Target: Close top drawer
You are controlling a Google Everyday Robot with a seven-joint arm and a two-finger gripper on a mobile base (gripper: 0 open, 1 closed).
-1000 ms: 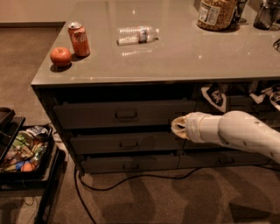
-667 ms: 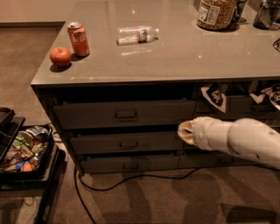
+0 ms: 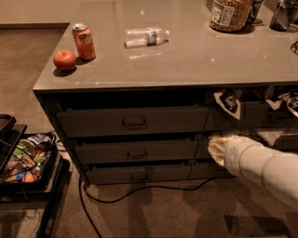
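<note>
The top drawer (image 3: 132,122) is the wide dark-grey front just under the countertop, with a small metal pull handle (image 3: 134,122) at its centre. Its front stands almost flush with the cabinet, with a dark gap above it, and its inner floor is hidden. My gripper (image 3: 217,149) is at the end of my white arm (image 3: 260,167), which comes in from the right. It is low, to the right of the drawer fronts, level with the second drawer (image 3: 136,152), and apart from the top drawer's handle.
A red apple (image 3: 64,60), a soda can (image 3: 84,41), a water bottle (image 3: 145,37) and a snack jar (image 3: 229,14) sit on the grey countertop (image 3: 195,60). A black cart (image 3: 28,162) with clutter stands at the left. A cable (image 3: 139,190) lies on the carpet.
My arm has drawn back to the right and slightly upward, away from the drawer fronts. The drawers look the same.
</note>
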